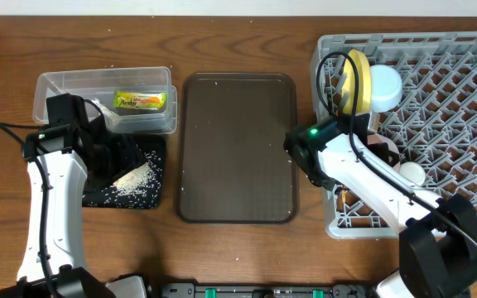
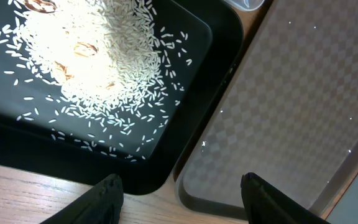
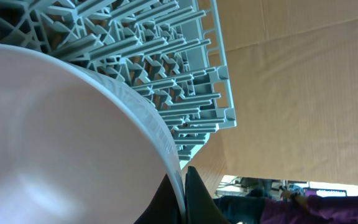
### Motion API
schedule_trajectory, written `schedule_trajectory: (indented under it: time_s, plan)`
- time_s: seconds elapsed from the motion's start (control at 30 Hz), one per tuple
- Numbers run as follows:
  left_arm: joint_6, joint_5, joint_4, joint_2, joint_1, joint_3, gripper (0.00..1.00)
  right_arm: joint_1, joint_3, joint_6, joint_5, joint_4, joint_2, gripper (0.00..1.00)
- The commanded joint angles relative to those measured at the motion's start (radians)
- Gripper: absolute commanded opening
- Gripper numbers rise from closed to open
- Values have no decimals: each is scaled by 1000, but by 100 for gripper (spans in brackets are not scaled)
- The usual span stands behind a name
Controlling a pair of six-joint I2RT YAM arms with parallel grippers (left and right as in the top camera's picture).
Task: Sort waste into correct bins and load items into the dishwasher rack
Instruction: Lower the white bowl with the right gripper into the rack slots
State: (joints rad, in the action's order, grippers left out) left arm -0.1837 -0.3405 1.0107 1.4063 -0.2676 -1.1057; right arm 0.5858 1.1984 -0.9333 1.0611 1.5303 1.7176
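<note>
Pale pink bowl point(image 3: 55, 137) is pinched at the rim by the right gripper point(image 3: 184, 186), with the jaws clamped on it. It's held low over the near-left part of the rack point(image 1: 454, 108). So the step is loading the bowl, and it doesn't look seated yet.

Already in the rack: yellow plate point(image 1: 353, 79) on edge between pegs, blue bowl point(image 1: 385, 87) right beside it.

Waste side looks mostly done. The wrapper point(image 1: 141, 101) is in the clear tub point(image 1: 56, 83) and the rice point(image 1: 135, 176) is heaped in the black tray point(image 1: 106, 199). A few stray grains are on the brown tray point(image 2: 291, 93).

Left gripper point(image 2: 182, 180) has its jaws apart and holds nothing. It hovers over the black tray's corner next to the brown tray.

Next move, my read: tip the bowl so its rim drops between pegs clear of the plate, check it's supported, then release. Can't make out the chopsticks or cup for sure.
</note>
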Motion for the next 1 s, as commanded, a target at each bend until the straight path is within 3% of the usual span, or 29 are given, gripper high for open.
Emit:
schedule_trajectory:
  time_s: [0.0, 0.2, 0.53, 0.7, 0.97]
  plan:
    - [2, 2, 2, -2, -4, -4, 64, 8, -6, -49, -113, -6, 25, 1]
    - [2, 2, 2, -2, -4, -4, 64, -34, 25, -259, 79, 172, 0, 1]
    - [2, 2, 3, -2, -4, -4, 64, -129, 26, -237, 425, 158, -35, 1]
    - [2, 2, 3, -2, -4, -4, 64, -180, 26, -223, 499, 63, -35, 1]
    - [2, 2, 3, -2, -4, -4, 64, -254, 26, -44, 480, -180, -34, 1]
